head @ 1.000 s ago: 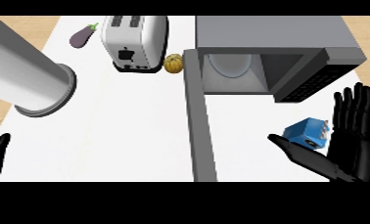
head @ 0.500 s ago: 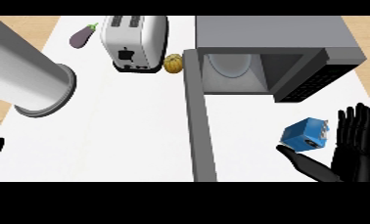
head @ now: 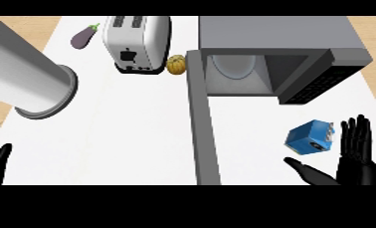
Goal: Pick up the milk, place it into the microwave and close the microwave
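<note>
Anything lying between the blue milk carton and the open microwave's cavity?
No. In the head view, only bare white counter separates the blue milk carton from the grey open microwave.

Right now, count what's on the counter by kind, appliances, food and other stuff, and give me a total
Appliances: 2, toaster and open microwave
Food: 3, eggplant, small yellow-brown item, blue milk carton
Other: 1, grey cylinder
Total: 6

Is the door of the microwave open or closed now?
Open. The microwave door swings out toward the robot, and the cavity with its plate shows.
</note>
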You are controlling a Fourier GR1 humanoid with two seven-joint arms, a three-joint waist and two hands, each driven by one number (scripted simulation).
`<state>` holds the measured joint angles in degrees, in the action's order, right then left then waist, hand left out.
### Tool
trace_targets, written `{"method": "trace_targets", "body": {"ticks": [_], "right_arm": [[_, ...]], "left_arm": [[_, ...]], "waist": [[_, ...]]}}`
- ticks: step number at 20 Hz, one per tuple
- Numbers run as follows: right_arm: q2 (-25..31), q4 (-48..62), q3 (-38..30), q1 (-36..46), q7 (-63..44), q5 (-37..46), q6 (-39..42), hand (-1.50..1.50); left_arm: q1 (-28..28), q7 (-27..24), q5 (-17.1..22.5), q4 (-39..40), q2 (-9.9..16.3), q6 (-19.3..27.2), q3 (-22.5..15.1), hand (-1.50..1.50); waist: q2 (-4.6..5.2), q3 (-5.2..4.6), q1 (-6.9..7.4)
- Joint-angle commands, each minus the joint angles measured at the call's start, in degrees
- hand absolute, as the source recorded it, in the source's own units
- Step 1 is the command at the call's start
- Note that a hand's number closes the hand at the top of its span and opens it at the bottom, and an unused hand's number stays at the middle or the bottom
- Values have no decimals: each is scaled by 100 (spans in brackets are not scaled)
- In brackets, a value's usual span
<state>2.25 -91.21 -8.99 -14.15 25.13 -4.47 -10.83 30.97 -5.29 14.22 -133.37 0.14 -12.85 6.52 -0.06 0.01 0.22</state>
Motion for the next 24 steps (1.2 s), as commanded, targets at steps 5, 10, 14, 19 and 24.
{"method": "trace_targets", "body": {"ticks": [5, 10, 14, 19, 24], "right_arm": [[207, 941, -344, 436, 576, -112, 245, -150], [324, 2165, -674, 1159, 1010, -68, 44, -150], [336, 2201, -739, 945, 814, 132, -384, -150], [664, 3118, -1131, 1369, 1196, 23, -417, -150], [826, 4325, -1225, 1545, 2101, -367, 795, -150]], "left_arm": [[-173, 347, 94, -171, -12, -5, 154, -150], [200, 87, 34, -295, -12, 36, 0, -150], [408, -327, 79, 19, -13, -246, 10, -150], [-9, 109, -87, -90, -13, -3, 56, -150], [109, 171, 17, -159, -12, -92, 47, -150]], "waist": [[2, -1, -7], [4, 1, 23], [-1, -3, 16], [7, 0, 0], [11, 7, 25]]}}
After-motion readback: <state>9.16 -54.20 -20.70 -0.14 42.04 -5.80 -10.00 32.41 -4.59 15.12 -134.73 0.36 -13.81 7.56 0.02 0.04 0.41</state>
